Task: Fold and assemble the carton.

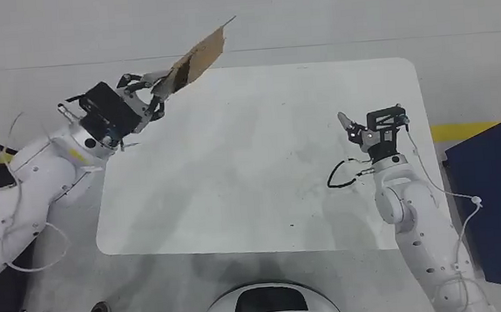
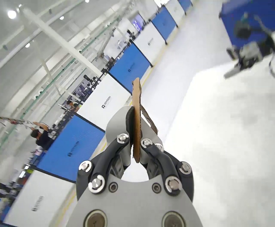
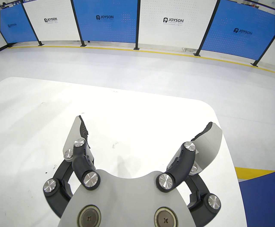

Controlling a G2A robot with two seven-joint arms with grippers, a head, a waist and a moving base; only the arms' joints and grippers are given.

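Note:
A flat brown cardboard carton is held in the air over the far left corner of the white table, tilted and seen nearly edge-on. My left gripper is shut on the carton's lower edge. In the left wrist view the cardboard stands upright between the two fingers of my left gripper. My right gripper hovers over the table's right side, open and holding nothing; in the right wrist view it has its fingers spread wide above the tabletop. In the left wrist view, the right gripper shows far off.
Blue and white partition panels stand on the floor beyond the table. A blue panel stands close to the table's right side. A yellow floor line runs at the right.

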